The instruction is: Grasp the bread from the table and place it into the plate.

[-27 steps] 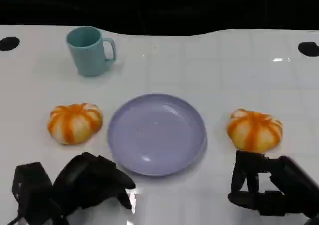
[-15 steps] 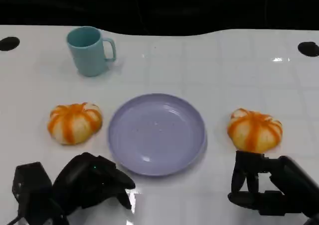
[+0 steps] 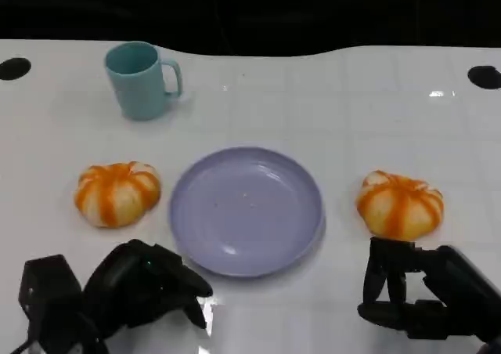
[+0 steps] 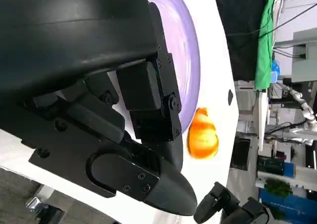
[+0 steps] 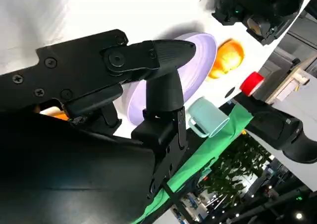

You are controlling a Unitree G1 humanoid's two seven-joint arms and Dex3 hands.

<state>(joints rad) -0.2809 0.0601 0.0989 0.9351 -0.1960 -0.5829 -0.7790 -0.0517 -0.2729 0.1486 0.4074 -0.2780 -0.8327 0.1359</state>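
Table [image 3: 329, 95] white, glossy; black backdrop behind. Left hand [image 3: 149, 287] slightly open, empty; right hand [image 3: 407, 291] clenched.

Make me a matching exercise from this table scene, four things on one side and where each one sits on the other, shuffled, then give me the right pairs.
Things, head view:
1. teal mug
2. purple plate
3. left bread roll
4. right bread roll

Places:
A. just beyond the right hand
B. far left of the table
C. centre, between the rolls
D. beyond the left hand

Pairs: 1-B, 2-C, 3-D, 4-A
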